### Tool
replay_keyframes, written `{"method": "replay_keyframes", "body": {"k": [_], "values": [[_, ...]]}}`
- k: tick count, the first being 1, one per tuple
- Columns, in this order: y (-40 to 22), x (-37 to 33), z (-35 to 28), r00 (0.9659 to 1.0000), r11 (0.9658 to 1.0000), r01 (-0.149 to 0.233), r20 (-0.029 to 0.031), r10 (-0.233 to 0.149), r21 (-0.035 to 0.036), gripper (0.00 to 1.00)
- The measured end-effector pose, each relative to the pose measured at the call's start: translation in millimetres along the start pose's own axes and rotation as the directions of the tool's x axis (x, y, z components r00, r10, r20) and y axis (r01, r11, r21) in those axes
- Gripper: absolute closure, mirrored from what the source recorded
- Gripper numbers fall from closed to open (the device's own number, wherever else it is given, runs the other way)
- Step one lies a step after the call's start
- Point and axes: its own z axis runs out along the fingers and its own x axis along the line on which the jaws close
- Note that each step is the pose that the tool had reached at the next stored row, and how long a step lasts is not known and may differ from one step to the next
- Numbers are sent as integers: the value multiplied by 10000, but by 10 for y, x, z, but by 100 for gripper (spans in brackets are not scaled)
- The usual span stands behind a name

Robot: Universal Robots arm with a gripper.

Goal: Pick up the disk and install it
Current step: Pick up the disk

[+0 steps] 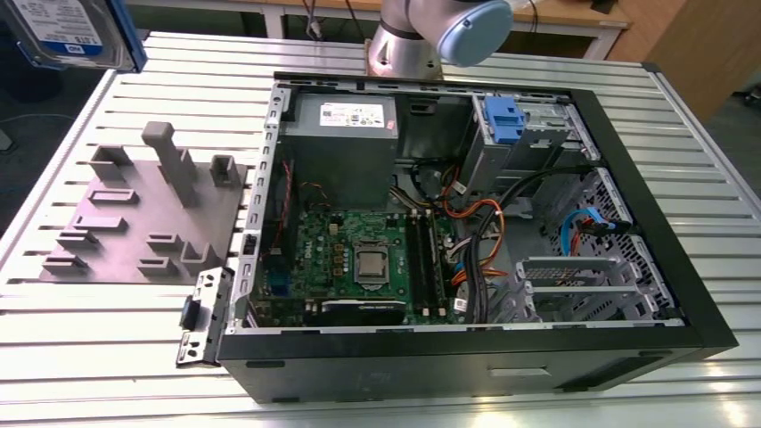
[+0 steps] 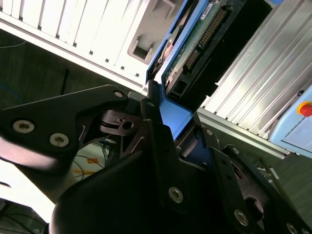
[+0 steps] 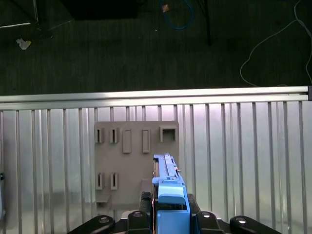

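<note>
The disk (image 1: 71, 31), a silver drive with a white-and-blue label in a blue carrier, hangs in the air at the exterior view's far upper left, past the table's corner. My gripper (image 3: 170, 217) is shut on it, with black fingers (image 3: 139, 217) pressing both sides of the blue carrier (image 3: 169, 195). In the second wrist view the gripper (image 2: 175, 134) clamps the carrier's blue edge, and the disk (image 2: 195, 44) shows its green circuit-board side beyond the fingers. The disk is lifted above the grey fixture (image 3: 131, 156).
An open computer case (image 1: 701, 294) lies on the slatted metal table (image 1: 107, 339), with a grey power-supply box (image 1: 345, 134) and a drive bay with a blue latch (image 1: 505, 120) inside. The grey fixture (image 1: 131, 223) sits to the case's left in the exterior view.
</note>
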Motion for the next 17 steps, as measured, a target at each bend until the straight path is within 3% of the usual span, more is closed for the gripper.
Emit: {"method": "replay_keyframes", "body": {"k": [7, 17], "values": [[-28, 104, -2, 10000, 10000, 0, -1, 0, -1, 64], [-43, 109, -1, 10000, 10000, 0, 1, 0, 1, 64]]}}
